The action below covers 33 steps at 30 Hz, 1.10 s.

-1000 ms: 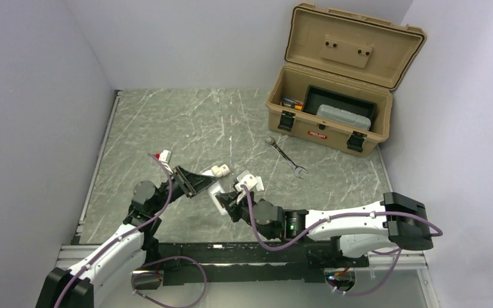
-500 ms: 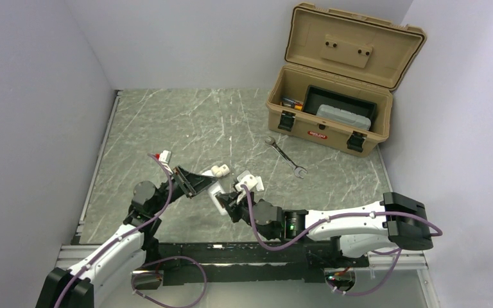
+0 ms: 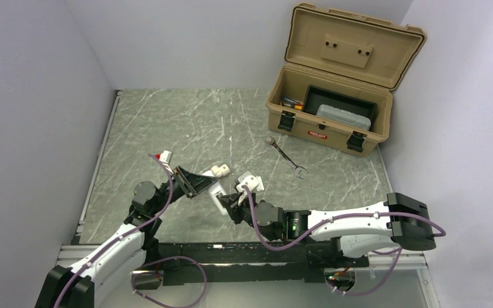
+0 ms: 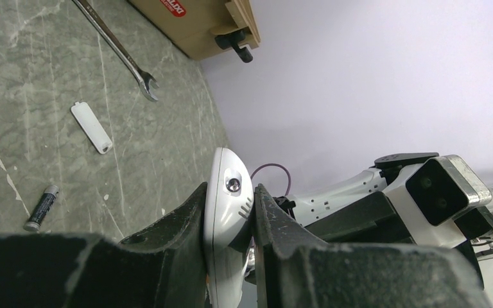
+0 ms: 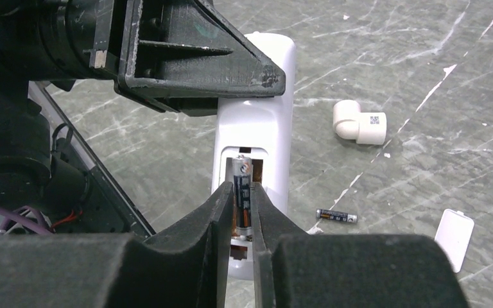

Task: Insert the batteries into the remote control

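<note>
tan toolbox (image 3: pixel 334 128): lid open | silver wrench (image 3: pixel 284 156): flat before it | white pipe elbow (image 5: pixel 358 125): on table (image 3: pixel 167 128)

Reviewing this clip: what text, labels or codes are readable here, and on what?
Nothing reads clearly.
Red label on toolbox: lettering too small.
Code sticker on pipe fitting: no words.
Print on loose battery: too small.
Print on held battery, in right gripper: blurred.

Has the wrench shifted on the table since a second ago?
No. The wrench lies at the same spot and angle in front of the toolbox.
</note>
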Available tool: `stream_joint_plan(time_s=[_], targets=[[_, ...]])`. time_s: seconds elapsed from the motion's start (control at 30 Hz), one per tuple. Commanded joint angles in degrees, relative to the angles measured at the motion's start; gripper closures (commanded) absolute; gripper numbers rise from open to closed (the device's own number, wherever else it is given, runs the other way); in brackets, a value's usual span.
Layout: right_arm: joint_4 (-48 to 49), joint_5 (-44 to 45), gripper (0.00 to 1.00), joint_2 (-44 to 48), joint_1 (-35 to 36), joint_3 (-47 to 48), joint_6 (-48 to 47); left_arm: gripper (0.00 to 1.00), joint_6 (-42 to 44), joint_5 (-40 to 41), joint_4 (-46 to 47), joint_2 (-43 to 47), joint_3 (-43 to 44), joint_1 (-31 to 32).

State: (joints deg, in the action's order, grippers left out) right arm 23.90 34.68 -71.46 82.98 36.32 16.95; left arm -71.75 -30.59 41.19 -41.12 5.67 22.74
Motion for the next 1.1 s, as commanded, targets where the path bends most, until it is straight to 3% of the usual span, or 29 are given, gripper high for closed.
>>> stream_joint_plan(time_s=[0.0,0.87,1.07], targets=[[-1.53,2.76,0.8,0.49,0.07,-0.2,-0.12,1.0,-0.7,-0.85,4.98,-0.11,0.66,0.19],[-1.5,5.19,0.79,1.71,0.05,-0.39,0.77,1.0,-0.96,-1.23,5.68,-0.17,-0.04,0.15],[-0.79,5.23,0.9,1.27,0.04,0.97,-0.84,1.0,-0.85,-1.56,5.78,-0.37,-0.31,0.2]])
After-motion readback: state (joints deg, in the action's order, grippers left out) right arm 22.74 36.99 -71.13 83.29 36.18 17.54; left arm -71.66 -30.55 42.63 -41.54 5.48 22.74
